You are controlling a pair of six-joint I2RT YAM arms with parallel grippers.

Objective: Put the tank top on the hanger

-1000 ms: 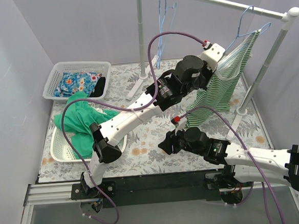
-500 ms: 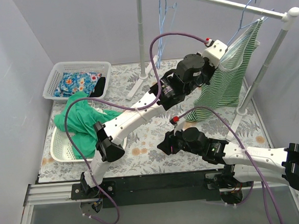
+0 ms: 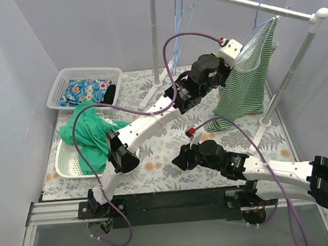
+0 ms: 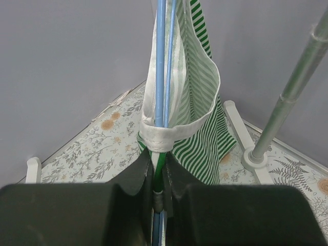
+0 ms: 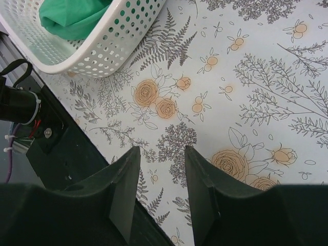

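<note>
The striped green-and-white tank top (image 3: 245, 86) hangs on a light-blue hanger (image 3: 260, 16) at the right end of the rack's rail (image 3: 240, 3). The hanger's hook is up at the rail; I cannot tell whether it rests on it. My left gripper (image 3: 227, 55) is raised beside the top. In the left wrist view the gripper (image 4: 159, 160) is shut on the hanger's wire (image 4: 163, 61) and the white hem of the tank top (image 4: 202, 128). My right gripper (image 3: 183, 158) is low over the table, open and empty, as the right wrist view (image 5: 161, 156) also shows.
A white basket (image 3: 65, 76) at the back left holds blue flowered cloth (image 3: 84, 91). A second basket (image 3: 65, 163) near left holds a plain green garment (image 3: 90, 134). Spare hangers (image 3: 180, 20) hang by the rack's middle post (image 3: 155, 39). The right post (image 3: 289, 72) stands to the right of the top.
My left gripper has moved the hanger and tank top a little, keeping them at about the same height. The right gripper stayed low and narrowed slightly.
</note>
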